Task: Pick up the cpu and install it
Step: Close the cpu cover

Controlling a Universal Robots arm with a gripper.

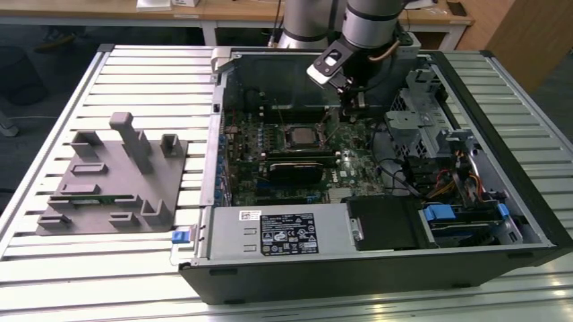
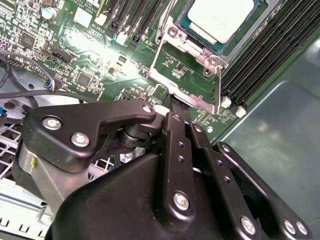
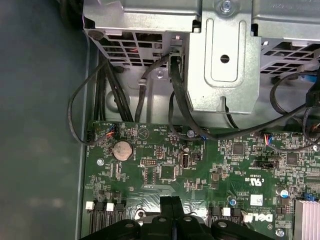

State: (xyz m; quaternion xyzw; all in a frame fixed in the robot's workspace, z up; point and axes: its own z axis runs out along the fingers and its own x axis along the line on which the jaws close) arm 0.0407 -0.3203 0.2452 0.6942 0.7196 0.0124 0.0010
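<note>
Already the cpu [image 2: 220, 17] sits in its socket; the gripper [image 2: 176, 102], fingers pressed together and empty, is at the edge of the metal socket plate [image 2: 200, 101]. Any push there should, I judge, be slow and straight; sideways force risks the board.

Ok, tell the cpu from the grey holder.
The cpu is small, flat and silvery; the holder is far larger, grey, with upright posts. The cpu sits on the motherboard inside the case; the holder lies outside on the table. Both lie flat.
</note>
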